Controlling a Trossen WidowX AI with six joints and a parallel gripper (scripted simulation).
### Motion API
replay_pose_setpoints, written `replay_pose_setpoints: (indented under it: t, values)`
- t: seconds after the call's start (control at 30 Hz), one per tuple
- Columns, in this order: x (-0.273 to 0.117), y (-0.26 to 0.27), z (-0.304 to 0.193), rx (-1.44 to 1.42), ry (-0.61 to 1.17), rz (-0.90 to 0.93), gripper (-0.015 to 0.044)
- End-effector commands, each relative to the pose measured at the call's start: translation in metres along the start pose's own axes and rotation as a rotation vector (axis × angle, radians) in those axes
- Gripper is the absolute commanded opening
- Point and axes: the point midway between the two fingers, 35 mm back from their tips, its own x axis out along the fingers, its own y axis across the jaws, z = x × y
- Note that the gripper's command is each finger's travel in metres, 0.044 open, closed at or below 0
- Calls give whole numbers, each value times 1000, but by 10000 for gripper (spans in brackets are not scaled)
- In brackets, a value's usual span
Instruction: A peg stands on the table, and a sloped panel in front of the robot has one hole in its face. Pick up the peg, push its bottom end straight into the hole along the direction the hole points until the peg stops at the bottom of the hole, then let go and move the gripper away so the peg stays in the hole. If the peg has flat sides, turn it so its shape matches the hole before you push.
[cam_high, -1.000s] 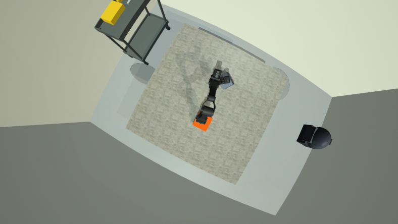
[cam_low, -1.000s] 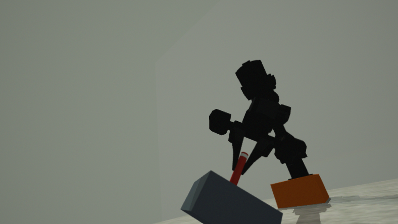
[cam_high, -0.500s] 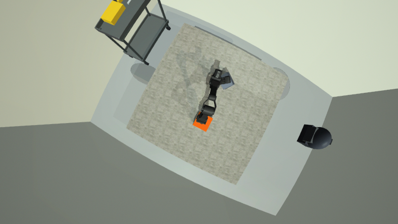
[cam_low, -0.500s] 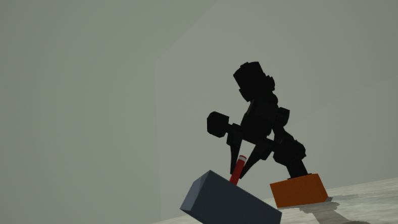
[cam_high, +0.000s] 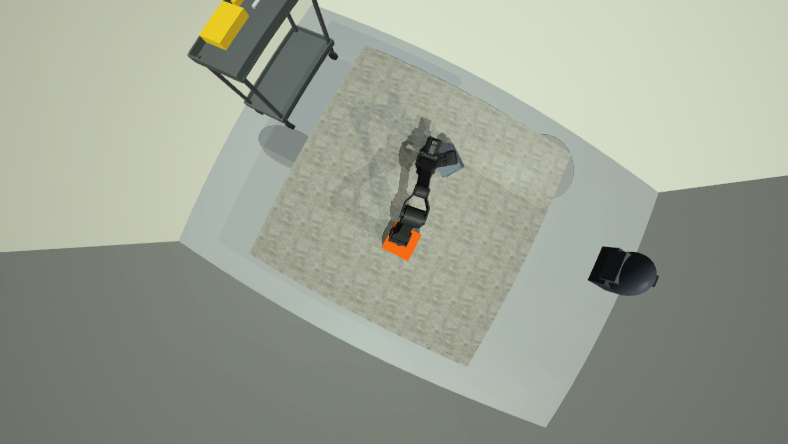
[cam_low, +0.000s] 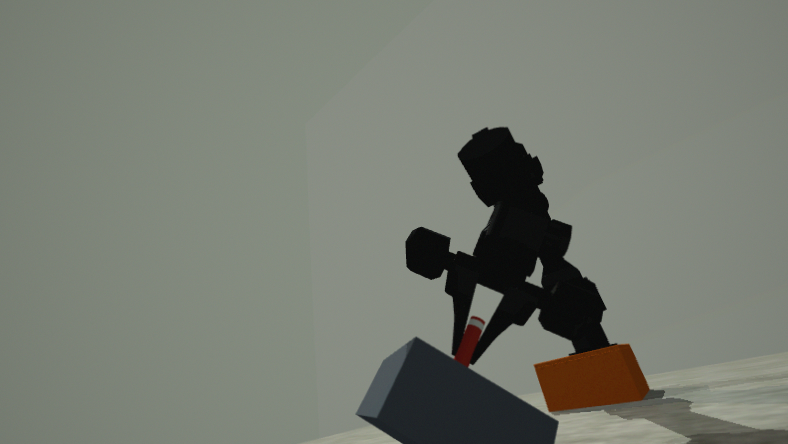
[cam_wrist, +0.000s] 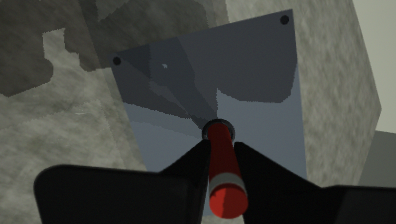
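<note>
A red round peg (cam_low: 467, 344) (cam_wrist: 223, 159) with a pale band near its top end leans along the axis of the hole. The blue-grey sloped panel (cam_high: 454, 169) (cam_low: 468, 402) (cam_wrist: 267, 130) has one round hole with a dark rim (cam_wrist: 218, 121). In the wrist view the peg's lower end is inside that rim; how deep it sits is hidden. My gripper (cam_low: 463, 357) (cam_wrist: 221, 148) is shut on the peg, with its fingertips close above the panel face. The peg's upper part stands out between the fingers.
The arm's base is on an orange block (cam_high: 408, 252) (cam_low: 590, 380), in front of the panel. Far off stand a grey cart (cam_high: 292, 71) with a yellow box (cam_high: 223, 24) and a dark rounded object (cam_high: 634, 273). Dark spots mark two panel corners in the wrist view.
</note>
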Motion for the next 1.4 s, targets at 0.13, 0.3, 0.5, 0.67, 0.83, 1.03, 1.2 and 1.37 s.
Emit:
replay_pose_setpoints:
  t: [0.13, 0.3, 0.5, 0.67, 0.83, 1.03, 1.2, 1.37]
  values:
    - [5, 1, 1, -4, -2, 4, 0]
    - [7, 1, 1, -4, -2, 4, 0]
    - [7, 1, 0, -1, 2, 1, 0]
    - [7, 1, 0, -1, 2, 1, 0]
    - [7, 1, 0, -1, 2, 1, 105]
    - [7, 1, 0, -1, 2, 1, 263]
    - [5, 1, 0, -1, 1, 1, 394]
    - [-2, 1, 1, -2, 1, 3, 440]
